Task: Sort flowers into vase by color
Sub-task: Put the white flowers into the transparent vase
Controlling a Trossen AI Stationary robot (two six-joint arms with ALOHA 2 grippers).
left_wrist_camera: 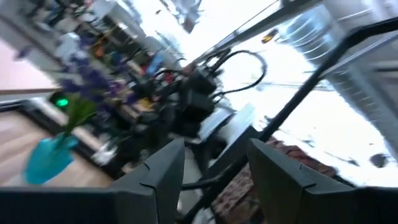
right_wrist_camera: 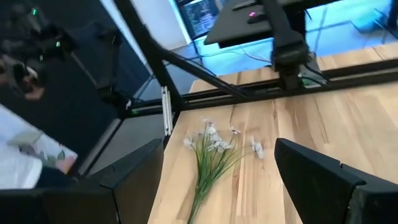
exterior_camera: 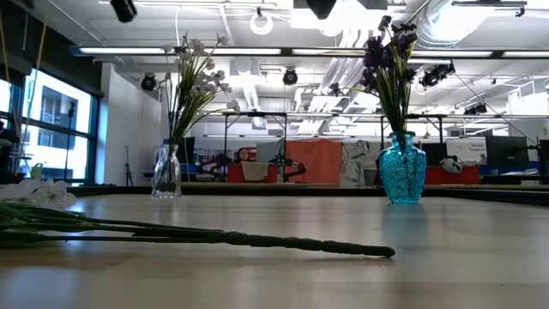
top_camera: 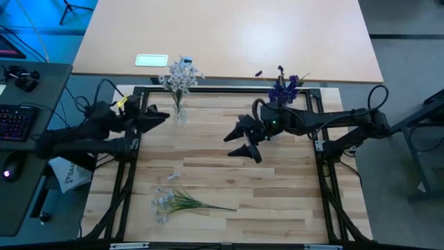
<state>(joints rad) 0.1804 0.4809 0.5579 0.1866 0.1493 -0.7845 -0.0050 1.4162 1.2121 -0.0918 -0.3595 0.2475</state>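
Only 1 pale sprig shows whole; vased stems overlap.

Pale whitish-blue artificial flowers stand upright in a clear glass vase; dark purple sprigs stand in a turquoise glass vase. One more pale whitish-blue sprig lies flat on the wooden table, well apart from both vases.

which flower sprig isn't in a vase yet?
The pale whitish-blue sprig lying flat on the table near its front edge. The other pale sprigs stand in the clear vase, and the purple flowers stand in the blue vase.
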